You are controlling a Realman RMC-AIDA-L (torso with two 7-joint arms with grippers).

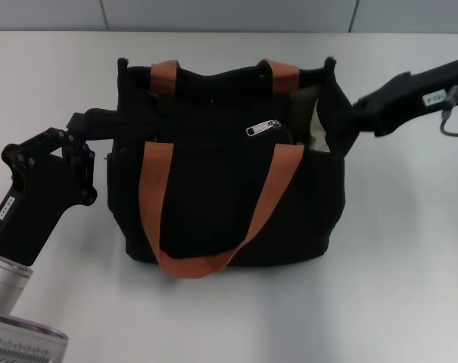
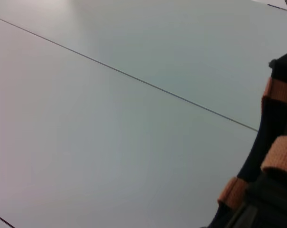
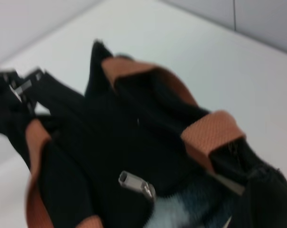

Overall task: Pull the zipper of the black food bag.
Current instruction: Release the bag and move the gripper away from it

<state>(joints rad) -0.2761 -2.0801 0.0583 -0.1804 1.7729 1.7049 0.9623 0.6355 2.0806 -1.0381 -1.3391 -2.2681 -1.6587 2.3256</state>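
Pale grey worktop carries the boxy black fabric food bag, centred. Its small silver zipper pull lies near the top. Left claw and right claw brace opposite bag ends; the left is nearly shut, but whether the right is clenched cannot be told. Keep the fabric taut and pull along the track.

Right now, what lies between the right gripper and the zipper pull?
In the head view, between the right gripper at the black food bag's right end and the zipper lie black fabric and the pale lining.

Black bag, orange straps, before me

The black food bag has orange-brown strap handles, silver zipper, pale lining; white counter.
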